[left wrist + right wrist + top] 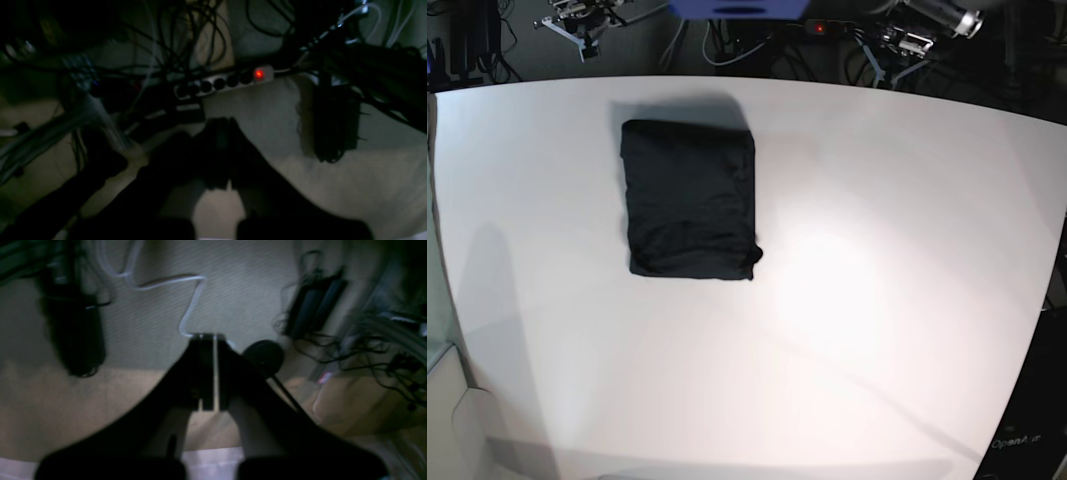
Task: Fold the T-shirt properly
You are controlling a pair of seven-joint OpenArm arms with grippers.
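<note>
T-shirt (pixel 690 200): lies folded into a compact dark rectangle on the white surface (pixel 877 300), in its far-left part in the base view, long side running away from the camera; the near right corner bulges a little.
Surface: otherwise bare and brightly lit around the garment.
Left tool (pixel 220 133): in its own wrist view the two dark fingers are pressed together with nothing between them, pointing down at the floor (pixel 333 186) beyond the surface's edge; a power strip (pixel 227 81) with a red lit switch and a tangle of cables lie below it.
Right tool (pixel 208 350): fingers pressed together, only a thin bright slit between them, nothing pinched; it hangs over the floor, with a pale cable (pixel 186 306) looping just past its tip and a round black object (pixel 263 355) just beside it.
T-shirt relative to tools: well apart from both; neither wrist view shows any fabric, and in the base view the arms sit off the far edge of the surface, behind the garment.
Contact: none between either tool and the T-shirt.
</note>
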